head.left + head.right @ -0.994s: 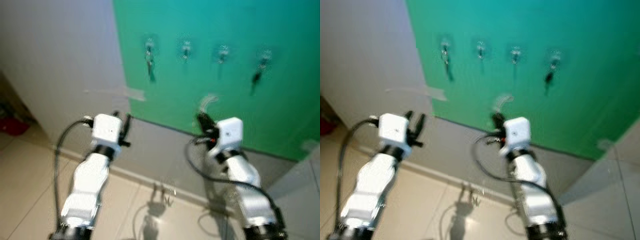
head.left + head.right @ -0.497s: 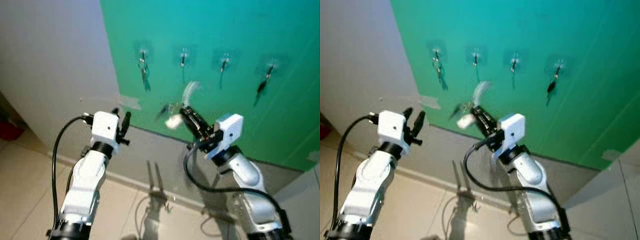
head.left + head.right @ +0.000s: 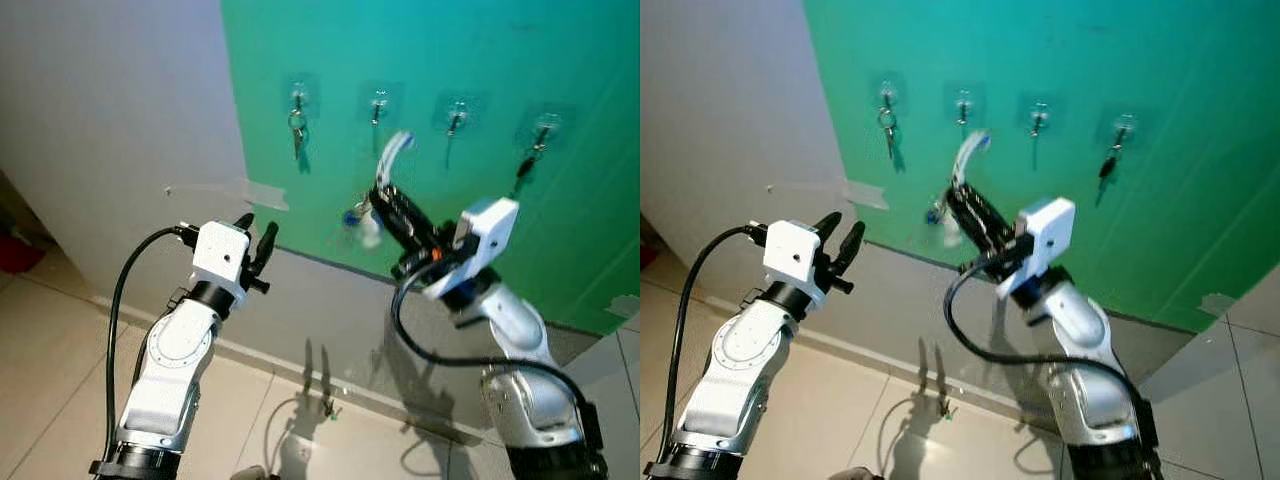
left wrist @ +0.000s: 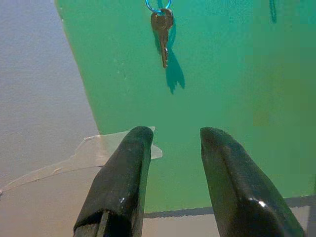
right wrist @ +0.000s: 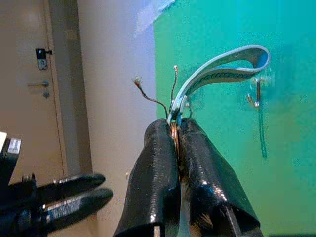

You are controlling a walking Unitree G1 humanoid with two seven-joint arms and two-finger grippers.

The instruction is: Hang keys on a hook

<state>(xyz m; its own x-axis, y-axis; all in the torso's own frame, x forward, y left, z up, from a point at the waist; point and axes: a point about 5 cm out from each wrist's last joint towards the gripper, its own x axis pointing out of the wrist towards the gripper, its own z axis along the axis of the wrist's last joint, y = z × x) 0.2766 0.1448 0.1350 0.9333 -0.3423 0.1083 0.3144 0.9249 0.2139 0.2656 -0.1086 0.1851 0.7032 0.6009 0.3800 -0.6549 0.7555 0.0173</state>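
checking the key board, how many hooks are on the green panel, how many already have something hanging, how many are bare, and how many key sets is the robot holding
hooks with something hanging: 2, the far left hook and the far right hook
bare hooks: 2, the second hook and the third hook
key sets held: 1, keys with a pale blue strap, in the right pincer
total hooks: 4

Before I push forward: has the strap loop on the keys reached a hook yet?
Apart. In the right wrist view, the strap loop held by the right gripper curls short of the hook, green board showing between them.
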